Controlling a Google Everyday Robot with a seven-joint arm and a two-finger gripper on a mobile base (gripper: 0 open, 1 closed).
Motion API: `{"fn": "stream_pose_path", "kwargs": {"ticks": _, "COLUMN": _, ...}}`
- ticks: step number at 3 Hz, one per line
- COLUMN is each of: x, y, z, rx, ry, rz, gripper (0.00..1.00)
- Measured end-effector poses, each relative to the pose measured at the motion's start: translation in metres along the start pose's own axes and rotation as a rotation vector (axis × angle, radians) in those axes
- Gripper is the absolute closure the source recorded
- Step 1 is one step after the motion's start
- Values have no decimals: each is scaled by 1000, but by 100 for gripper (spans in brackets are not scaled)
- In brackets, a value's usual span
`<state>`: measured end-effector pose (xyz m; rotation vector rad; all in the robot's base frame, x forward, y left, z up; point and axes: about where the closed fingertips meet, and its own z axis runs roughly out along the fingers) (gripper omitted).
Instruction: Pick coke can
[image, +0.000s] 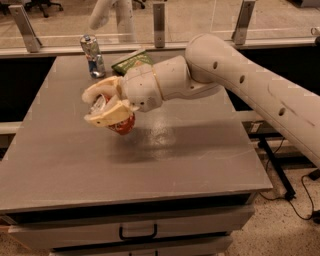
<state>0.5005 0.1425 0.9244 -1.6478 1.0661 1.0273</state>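
The outstretched arm holds its pincer (101, 105) tilted in mid-air, fingers (107, 114) clamped around the coke can (122, 125).

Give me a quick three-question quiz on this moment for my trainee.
1. True or false: the pincer is shut on the coke can.
2. What stands at the back left of the table? A) a silver-and-blue can B) a mug C) a bowl
3. Fill in: the coke can is held ___ (upright or tilted).
Key: 1 true; 2 A; 3 tilted.
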Motion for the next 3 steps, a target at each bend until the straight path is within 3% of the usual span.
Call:
{"fn": "stream_pose_path", "kwargs": {"ticks": 1, "x": -33, "y": -2, "z": -22, "rx": 6, "ry": -78, "rz": -43, "gripper": 100}}
{"fn": "stream_pose_path", "kwargs": {"ticks": 2, "x": -52, "y": -4, "z": -46, "rx": 41, "ry": -180, "rz": -47, "gripper": 100}}
{"fn": "stream_pose_path", "kwargs": {"ticks": 3, "x": -54, "y": -4, "z": -49, "rx": 46, "ry": -192, "rz": -44, "gripper": 100}}
